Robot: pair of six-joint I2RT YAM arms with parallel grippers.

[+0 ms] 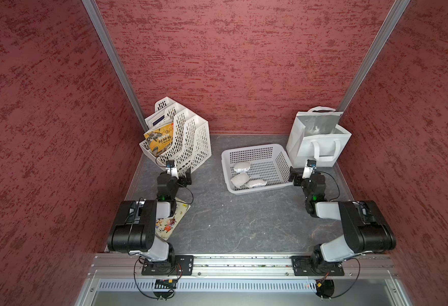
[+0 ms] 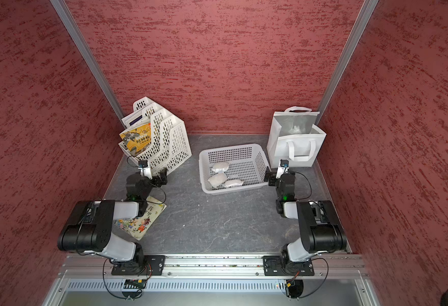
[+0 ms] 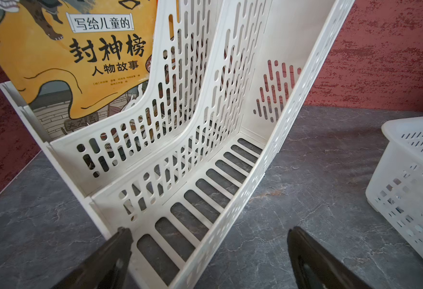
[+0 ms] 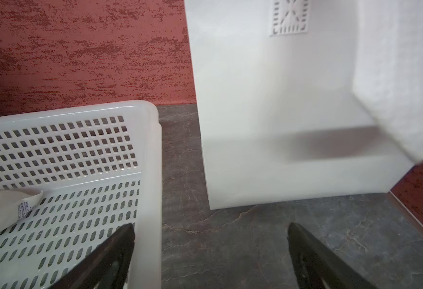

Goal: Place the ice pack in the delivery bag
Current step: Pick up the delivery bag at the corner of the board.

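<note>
Three white ice packs [image 1: 239, 179] [image 2: 217, 179] lie in the perforated basket [image 1: 254, 147]; the right wrist view shows a corner of one ice pack [image 4: 0, 210]. At the back right stands the white delivery bag [image 1: 318, 137] [image 2: 295, 137] [image 4: 280, 125], upright, its silvery lining showing. My right gripper [image 1: 294, 176] [image 4: 211, 225] is open and empty, low by the basket's right wall, in front of the bag. Far from the packs, my left gripper [image 1: 187, 177] [image 3: 208, 230] is open and empty at the foot of the file rack.
A white slotted file rack [image 1: 188, 143] [image 3: 230, 150] holding a yellow book [image 1: 160, 139] stands at the back left. A picture book [image 1: 171, 222] lies flat under the left arm. Red walls close in three sides. Bare grey tabletop [image 1: 244, 220] spreads between the arms.
</note>
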